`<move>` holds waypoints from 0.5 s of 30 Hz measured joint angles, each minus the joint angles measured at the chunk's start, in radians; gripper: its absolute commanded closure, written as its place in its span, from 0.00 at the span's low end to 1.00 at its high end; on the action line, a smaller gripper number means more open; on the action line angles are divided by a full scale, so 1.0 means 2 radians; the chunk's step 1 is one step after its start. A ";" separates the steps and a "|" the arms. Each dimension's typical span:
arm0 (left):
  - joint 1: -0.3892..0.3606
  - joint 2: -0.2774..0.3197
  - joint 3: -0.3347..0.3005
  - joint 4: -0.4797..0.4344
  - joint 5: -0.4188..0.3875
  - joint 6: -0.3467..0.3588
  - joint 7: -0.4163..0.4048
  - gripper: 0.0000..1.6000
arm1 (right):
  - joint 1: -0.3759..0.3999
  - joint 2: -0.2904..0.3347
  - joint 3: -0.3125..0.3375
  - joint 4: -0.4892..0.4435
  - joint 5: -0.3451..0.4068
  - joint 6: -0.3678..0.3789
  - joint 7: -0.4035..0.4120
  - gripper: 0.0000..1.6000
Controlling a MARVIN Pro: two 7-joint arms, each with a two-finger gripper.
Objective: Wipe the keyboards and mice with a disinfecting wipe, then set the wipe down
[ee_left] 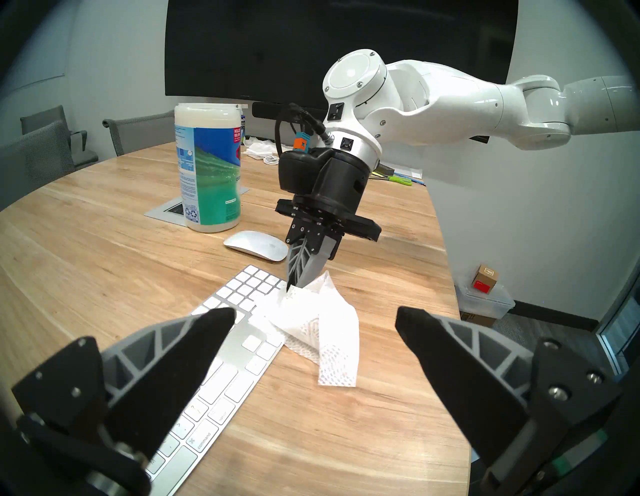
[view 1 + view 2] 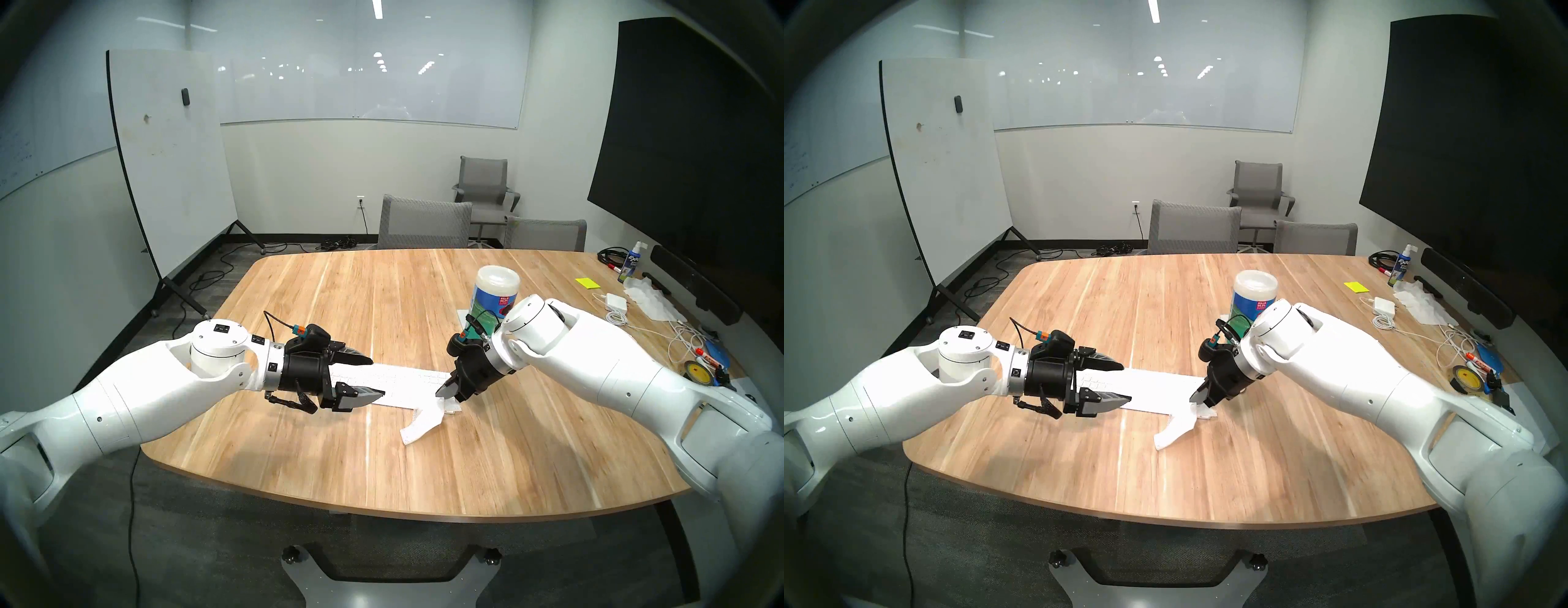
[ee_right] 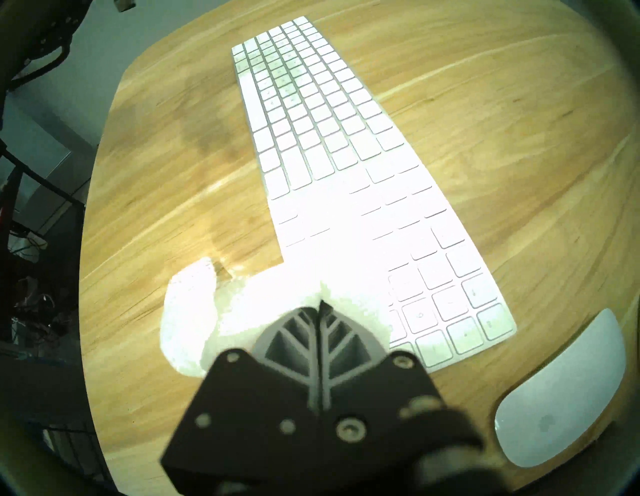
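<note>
On the left we see the left gripper [image 2: 368,380] spread wide, holding nothing, hovering above the left part of the keyboard [image 2: 403,384]; risk here is low unless it dips onto the keys. Moving right, the wipe [image 1: 317,327] is pinched at its top by the right gripper [image 1: 293,284], fingers pressed together on it, over the keyboard's right end by the number pad. Most of the sheet trails off the near edge onto the table [image 2: 424,297], so we judge a swipe could drag only a bunched corner and miss keys, or the thin wipe could slip out, or the light keyboard could skid. Further right, the mouse [image 1: 256,245] sits just beyond the keyboard's end near the canister [image 1: 207,166], so a wide stroke may nudge it.
</note>
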 measured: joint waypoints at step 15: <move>0.000 0.000 0.000 0.000 0.000 0.000 0.000 0.00 | 0.020 -0.053 0.005 0.109 -0.019 -0.023 -0.022 1.00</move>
